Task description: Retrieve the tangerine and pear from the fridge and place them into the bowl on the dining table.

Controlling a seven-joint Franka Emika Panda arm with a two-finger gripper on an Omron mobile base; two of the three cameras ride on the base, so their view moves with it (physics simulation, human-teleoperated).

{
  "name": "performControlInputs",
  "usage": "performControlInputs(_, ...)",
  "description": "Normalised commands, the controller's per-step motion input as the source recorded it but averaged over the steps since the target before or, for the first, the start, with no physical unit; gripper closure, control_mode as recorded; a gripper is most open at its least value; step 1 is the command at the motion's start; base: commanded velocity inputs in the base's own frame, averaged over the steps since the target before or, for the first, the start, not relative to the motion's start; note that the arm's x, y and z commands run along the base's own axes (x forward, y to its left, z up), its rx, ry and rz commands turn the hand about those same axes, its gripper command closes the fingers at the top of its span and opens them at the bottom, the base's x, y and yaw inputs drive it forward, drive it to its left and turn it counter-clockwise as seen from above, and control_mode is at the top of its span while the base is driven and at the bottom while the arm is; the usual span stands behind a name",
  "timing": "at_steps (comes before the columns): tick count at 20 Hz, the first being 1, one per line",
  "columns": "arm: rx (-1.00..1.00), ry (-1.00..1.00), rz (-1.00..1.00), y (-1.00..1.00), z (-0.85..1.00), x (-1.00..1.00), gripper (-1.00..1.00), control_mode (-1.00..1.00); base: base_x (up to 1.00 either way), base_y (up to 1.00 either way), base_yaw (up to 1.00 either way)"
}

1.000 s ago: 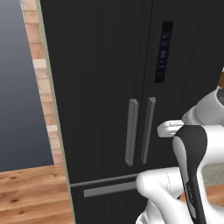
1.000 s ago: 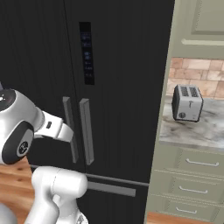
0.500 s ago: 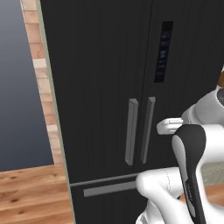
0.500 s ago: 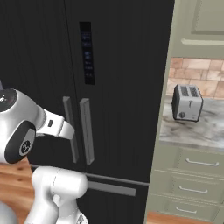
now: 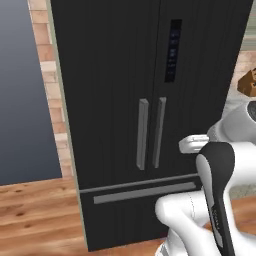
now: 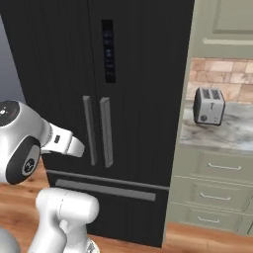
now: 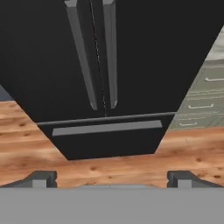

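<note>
The fridge [image 5: 150,110] is standing shut ahead of the base, so the tangerine and pear are presumably sitting unseen behind its doors. The gripper [image 7: 111,178] is hanging well short of the two grey handles [image 7: 94,57], fingers spread wide and holding nothing. Because those handles are running side by side, a slightly off approach is risking catching both or slipping between them.

fridge [image 5: 150,100] top beyond frame edge

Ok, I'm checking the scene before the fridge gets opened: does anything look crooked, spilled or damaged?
Nothing stands out. The tall black French-door fridge has both doors and its drawer shut, its grey handles parallel, and the silver toaster stands upright.
</note>
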Motion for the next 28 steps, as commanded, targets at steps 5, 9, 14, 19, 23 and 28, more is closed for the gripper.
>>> performControlInputs(5, 0.00, 0.00, 0.00, 0.00, 0.00, 0.00, -1.00, 1.00, -0.70, 0.00, 0.00)
performControlInputs(9, 0.00, 0.00, 0.00, 0.00, 0.00, 0.00, -1.00, 1.00, -0.58, 0.00, 0.00)
performControlInputs(14, 0.00, -0.01, 0.00, 0.00, -0.01, 0.00, -1.00, -1.00, -0.15, 0.00, 0.00)
performControlInputs(19, 0.02, -0.01, 0.00, 0.00, 0.00, 0.34, -1.00, -1.00, 0.00, 0.00, 0.00)
performControlInputs(23, 0.09, 0.00, 0.00, 0.00, 0.00, 0.97, -1.00, -1.00, 0.00, 0.00, 0.00)
performControlInputs(28, 0.10, 0.00, 0.00, -0.02, 0.00, 1.00, -1.00, -1.00, 0.00, 0.00, 0.00)
